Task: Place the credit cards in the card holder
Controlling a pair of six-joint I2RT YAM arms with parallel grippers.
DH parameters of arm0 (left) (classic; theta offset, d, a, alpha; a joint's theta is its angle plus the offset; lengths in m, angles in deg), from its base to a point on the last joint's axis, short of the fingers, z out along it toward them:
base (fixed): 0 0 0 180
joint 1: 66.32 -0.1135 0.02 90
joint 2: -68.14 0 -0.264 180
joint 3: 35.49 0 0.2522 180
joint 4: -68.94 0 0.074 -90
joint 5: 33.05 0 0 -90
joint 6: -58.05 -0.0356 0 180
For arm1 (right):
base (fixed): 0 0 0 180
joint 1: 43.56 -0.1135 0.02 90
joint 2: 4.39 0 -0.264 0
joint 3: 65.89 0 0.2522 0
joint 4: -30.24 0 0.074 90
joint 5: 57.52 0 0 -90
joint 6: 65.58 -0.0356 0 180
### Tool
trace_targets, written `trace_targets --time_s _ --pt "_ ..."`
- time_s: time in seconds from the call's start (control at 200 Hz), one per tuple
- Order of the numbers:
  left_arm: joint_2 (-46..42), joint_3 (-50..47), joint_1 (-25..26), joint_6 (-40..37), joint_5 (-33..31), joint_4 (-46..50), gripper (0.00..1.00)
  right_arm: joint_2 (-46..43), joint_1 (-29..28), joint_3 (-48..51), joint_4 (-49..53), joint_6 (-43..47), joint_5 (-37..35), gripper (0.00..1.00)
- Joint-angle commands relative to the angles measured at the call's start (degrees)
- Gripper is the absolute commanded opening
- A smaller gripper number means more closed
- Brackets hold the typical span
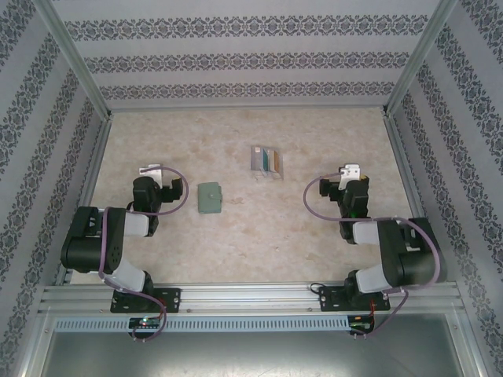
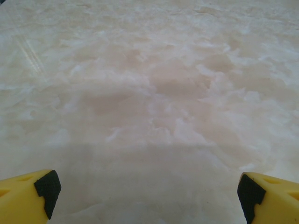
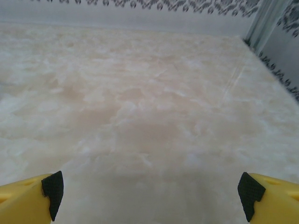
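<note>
Lying flat, the card holder (image 1: 210,198) looks grey-green; left gripper (image 2: 147,192) and right gripper (image 3: 149,193) gape.

Bare tabletop (image 1: 236,251) lies free ahead of both claws. In the top view, the card holder (image 1: 210,198) lies at 4 o'clock from the left claw (image 2: 145,189). The box (image 1: 255,151) of cards (image 1: 269,159) sits at 9 o'clock from the right claw (image 3: 149,189). Walls (image 1: 251,63) bound the far and side edges.
</note>
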Motion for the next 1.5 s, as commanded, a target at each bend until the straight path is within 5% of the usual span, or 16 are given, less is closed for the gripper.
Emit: trace_targets --time_s 0.0,1.494 --pt "0.0 1.0 -0.2 -1.0 0.6 -2.3 0.99 2.5 0.2 -2.4 -3.2 -1.6 2.7 0.98" --pt "0.1 1.8 1.1 -2.1 -1.5 -1.0 0.99 2.2 1.3 -5.5 1.4 -2.5 3.9 0.98"
